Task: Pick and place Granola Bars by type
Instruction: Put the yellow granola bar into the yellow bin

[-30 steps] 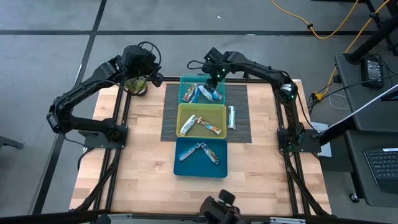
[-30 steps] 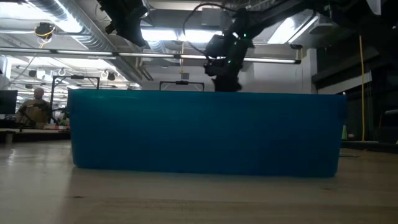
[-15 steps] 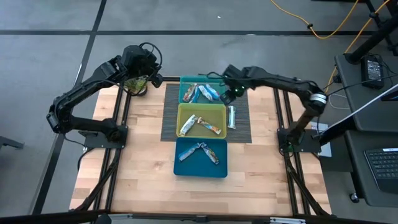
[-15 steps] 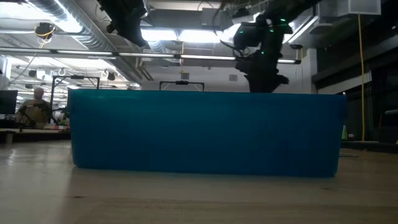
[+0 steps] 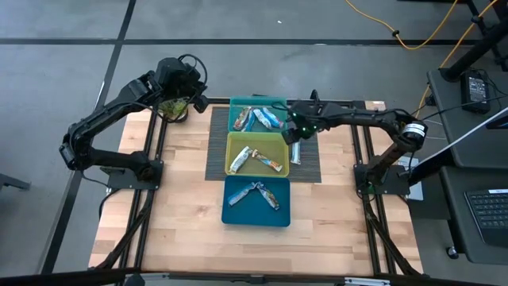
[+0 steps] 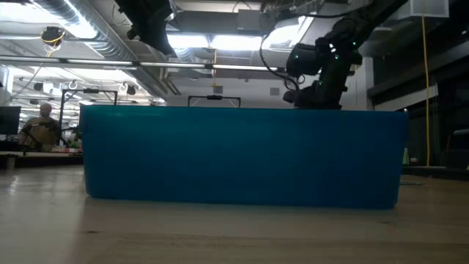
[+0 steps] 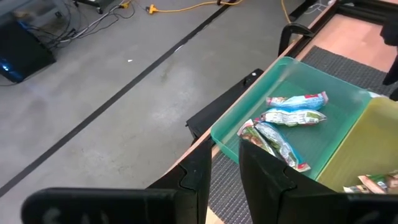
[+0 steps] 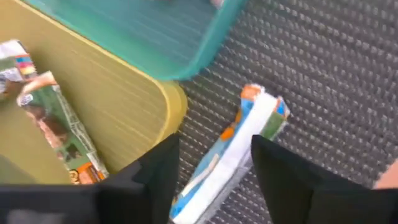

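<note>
A white-silver granola bar with orange marks lies flat on the dark mat, just right of the yellow-green bin. My right gripper is open and low over it, with one finger on each side of the bar's far end and not touching it. More bars lie in the teal bin, the yellow-green bin and the blue bin. My left gripper is open and empty, raised beyond the table's far left corner.
The three bins stand in a row from far to near down the table's middle. In the low view the blue bin's wall hides everything behind it except the arms. Bare wood lies left and right of the bins. A person sits far off.
My right gripper has left the space above the teal bin. It has moved toward the table's right and near side and come down over the bar on the mat. The bars and bins have stayed put.
</note>
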Robot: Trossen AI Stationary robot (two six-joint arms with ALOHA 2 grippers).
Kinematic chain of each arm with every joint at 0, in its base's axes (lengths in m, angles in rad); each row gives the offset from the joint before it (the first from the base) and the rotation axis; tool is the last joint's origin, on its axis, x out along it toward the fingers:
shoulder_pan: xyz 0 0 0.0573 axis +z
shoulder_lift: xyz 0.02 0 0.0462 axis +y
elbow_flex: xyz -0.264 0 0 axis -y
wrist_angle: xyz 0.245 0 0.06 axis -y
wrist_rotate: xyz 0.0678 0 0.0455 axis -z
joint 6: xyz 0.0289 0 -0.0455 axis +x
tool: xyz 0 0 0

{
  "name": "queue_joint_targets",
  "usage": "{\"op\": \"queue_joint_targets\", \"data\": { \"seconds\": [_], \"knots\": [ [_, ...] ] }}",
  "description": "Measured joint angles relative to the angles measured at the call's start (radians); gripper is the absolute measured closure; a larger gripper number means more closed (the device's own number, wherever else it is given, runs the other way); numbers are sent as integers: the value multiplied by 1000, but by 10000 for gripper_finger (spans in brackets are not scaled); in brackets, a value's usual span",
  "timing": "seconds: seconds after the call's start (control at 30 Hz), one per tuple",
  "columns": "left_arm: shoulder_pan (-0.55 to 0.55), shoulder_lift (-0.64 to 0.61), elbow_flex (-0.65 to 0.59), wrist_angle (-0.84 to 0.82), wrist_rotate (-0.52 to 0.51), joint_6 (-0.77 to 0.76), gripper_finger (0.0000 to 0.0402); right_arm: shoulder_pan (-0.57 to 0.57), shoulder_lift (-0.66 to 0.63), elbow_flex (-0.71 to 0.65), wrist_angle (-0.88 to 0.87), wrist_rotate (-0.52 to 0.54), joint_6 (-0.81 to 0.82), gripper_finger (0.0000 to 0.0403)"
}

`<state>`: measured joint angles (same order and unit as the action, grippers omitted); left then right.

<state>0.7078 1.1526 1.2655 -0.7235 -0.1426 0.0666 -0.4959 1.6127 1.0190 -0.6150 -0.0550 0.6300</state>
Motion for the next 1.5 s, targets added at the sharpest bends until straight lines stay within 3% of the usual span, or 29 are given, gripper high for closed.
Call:
{"op": "queue_joint_targets", "data": {
  "seconds": [0.3, 0.77, 0.97, 1.33, 1.5],
  "knots": [
    [0, 0, 0, 1, 6, 0, 327, -1, 0, -69, 27, 8, 72, 114],
    [0, 0, 0, 2, 6, -2, 327, 0, 52, -144, 119, 9, 98, 111],
    [0, 0, 0, 2, 6, -14, 327, 0, 56, -144, 154, 21, 90, 166],
    [0, 0, 0, 2, 4, -19, 327, 0, 56, -144, 165, 17, 26, 350],
    [0, 0, 0, 2, 4, -19, 327, 0, 56, -127, 129, -23, -7, 385]
  ]
}}
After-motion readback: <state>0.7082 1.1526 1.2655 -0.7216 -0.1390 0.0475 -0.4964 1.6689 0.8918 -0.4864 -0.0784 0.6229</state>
